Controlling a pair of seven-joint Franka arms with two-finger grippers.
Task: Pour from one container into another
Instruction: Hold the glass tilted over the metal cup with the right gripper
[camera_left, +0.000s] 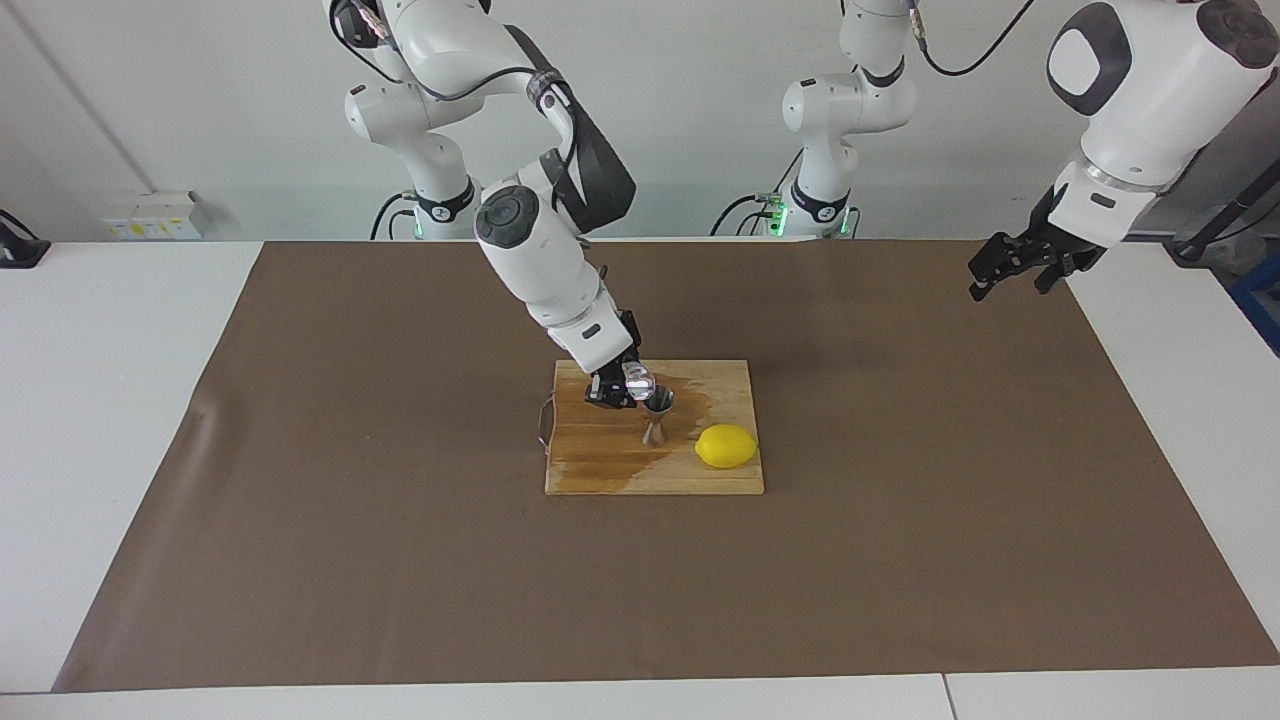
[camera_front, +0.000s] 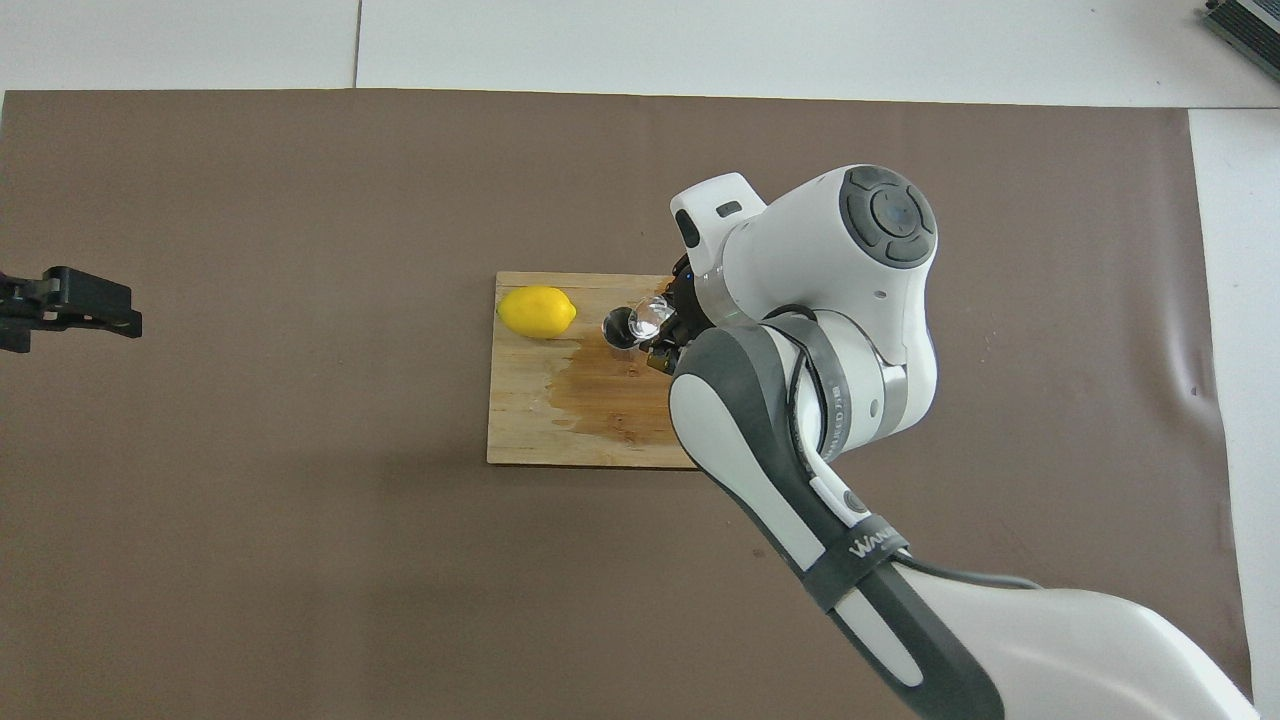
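Note:
A small clear faceted glass cup (camera_left: 637, 380) (camera_front: 650, 317) hangs tilted on its side, its mouth toward the steel jigger. My right gripper (camera_left: 616, 388) (camera_front: 664, 343) is shut on it, just above the wooden board. The hourglass-shaped jigger (camera_left: 656, 417) (camera_front: 619, 327) stands upright on the board, and the cup's rim sits right at its top edge. My left gripper (camera_left: 1012, 270) (camera_front: 70, 308) waits open in the air over the brown mat at the left arm's end of the table, holding nothing.
The wooden cutting board (camera_left: 600, 470) (camera_front: 530, 420) lies mid-mat with a dark wet stain around the jigger. A yellow lemon (camera_left: 726, 446) (camera_front: 537, 311) rests on the board beside the jigger, toward the left arm's end. A brown mat (camera_left: 400, 560) covers the table.

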